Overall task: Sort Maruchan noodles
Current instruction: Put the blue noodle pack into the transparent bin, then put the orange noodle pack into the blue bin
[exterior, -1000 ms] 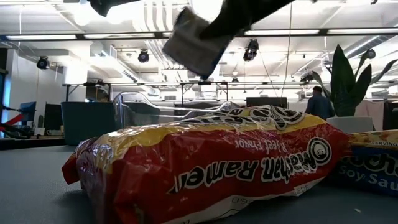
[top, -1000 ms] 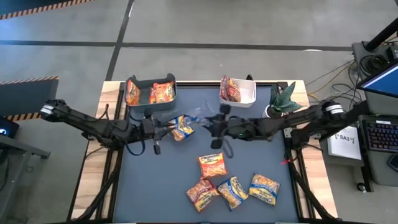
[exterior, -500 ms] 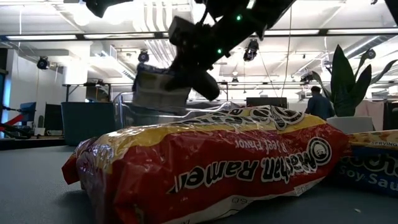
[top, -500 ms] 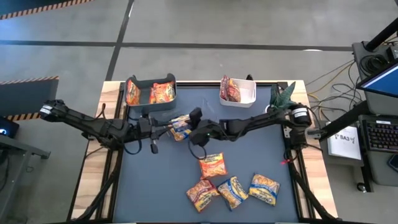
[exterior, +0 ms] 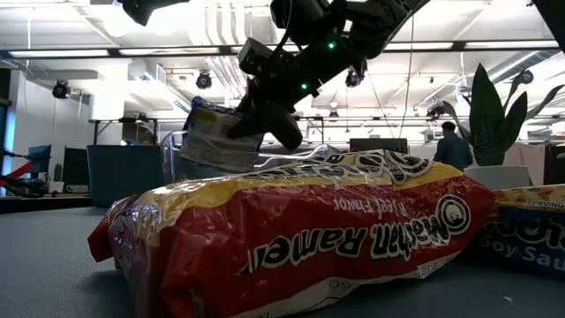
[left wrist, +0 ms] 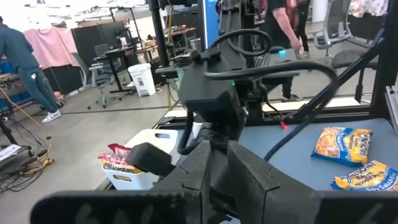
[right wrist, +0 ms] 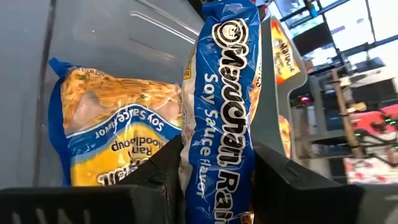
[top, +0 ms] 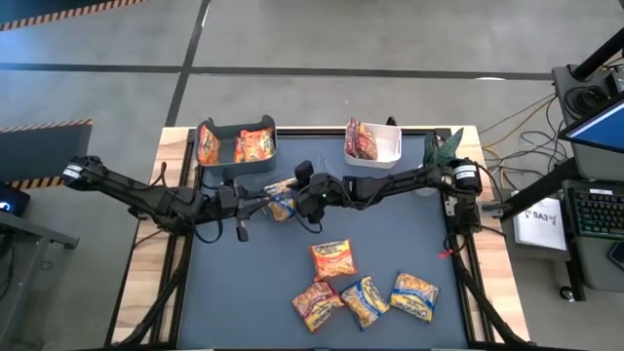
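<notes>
my right gripper (top: pixel 292 198) is pinching a blue soy sauce packet (right wrist: pixel 219 118) between its fingers (right wrist: pixel 163 169), holding it up over the clear bin (right wrist: pixel 112 37) near the table's far edge, between the dark bin (top: pixel 237 162) at the far left corner and the white bin (top: pixel 386 146). another blue packet (right wrist: pixel 112 127) is lying in the clear bin just beside it. my left gripper (top: pixel 244 216) is hanging pressed almost together just left of there, holding nothing. four packets (top: pixel 363 288) are lying near the table's (top: pixel 244 302) near edge.
</notes>
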Controlling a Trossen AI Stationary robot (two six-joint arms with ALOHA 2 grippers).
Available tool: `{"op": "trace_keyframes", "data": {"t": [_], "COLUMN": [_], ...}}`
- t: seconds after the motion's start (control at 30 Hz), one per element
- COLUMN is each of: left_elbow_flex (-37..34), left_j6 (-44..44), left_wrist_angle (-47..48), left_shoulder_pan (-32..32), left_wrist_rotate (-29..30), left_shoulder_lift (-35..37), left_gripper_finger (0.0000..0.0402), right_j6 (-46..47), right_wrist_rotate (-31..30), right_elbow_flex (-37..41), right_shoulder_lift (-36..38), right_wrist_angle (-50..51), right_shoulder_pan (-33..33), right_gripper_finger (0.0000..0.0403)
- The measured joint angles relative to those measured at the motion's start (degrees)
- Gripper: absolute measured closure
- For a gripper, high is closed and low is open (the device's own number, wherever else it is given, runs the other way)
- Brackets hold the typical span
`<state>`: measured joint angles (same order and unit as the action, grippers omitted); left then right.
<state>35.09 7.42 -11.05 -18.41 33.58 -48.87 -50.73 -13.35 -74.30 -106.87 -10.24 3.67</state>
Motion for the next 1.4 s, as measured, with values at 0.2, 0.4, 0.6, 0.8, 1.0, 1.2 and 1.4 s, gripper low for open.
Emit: {"op": "trace_keyframes", "data": {"t": [0.2, 0.4, 0.6, 0.8, 1.0, 1.2, 1.4], "left_elbow_flex": [0.0, 0.0, 0.0, 0.0, 0.0, 0.0, 0.0], "left_j6": [0.0, 0.0, 0.0, 0.0, 0.0, -0.4, -0.7], "left_wrist_angle": [0.0, -0.3, -0.2, 0.0, -0.1, -0.2, -0.4], "left_shoulder_pan": [0.0, 0.0, 0.0, 0.0, 0.0, 0.0, 0.0], "left_wrist_rotate": [0.0, 0.0, 0.0, 0.0, -0.1, -0.1, -0.1], "left_shoulder_lift": [-0.1, -0.2, -0.2, -0.3, -0.8, -1.0, -1.2], "left_gripper_finger": [0.0365, 0.0365, 0.0365, 0.0365, 0.0365, 0.0365, 0.0365], "right_j6": [4.2, 4.3, 3.2, 4.8, 9.0, 16.9, 20.8], "right_wrist_rotate": [4.4, 3.9, 2.8, 2.8, 2.6, 2.8, 2.7], "right_elbow_flex": [-0.1, -2.3, -5.3, -6.5, -8.3, -9.1, -9.0], "right_shoulder_lift": [-1.4, -6.0, -8.5, -7.8, -7.1, -4.7, -2.8], "right_wrist_angle": [-1.0, -3.2, -3.0, -2.0, 2.8, 7.5, 11.2], "right_shoulder_pan": [1.6, 1.6, 0.9, 0.8, 0.4, -0.1, -1.1], "right_gripper_finger": [0.0256, 0.0230, 0.0220, 0.0218, 0.0218, 0.0218, 0.0218]}}
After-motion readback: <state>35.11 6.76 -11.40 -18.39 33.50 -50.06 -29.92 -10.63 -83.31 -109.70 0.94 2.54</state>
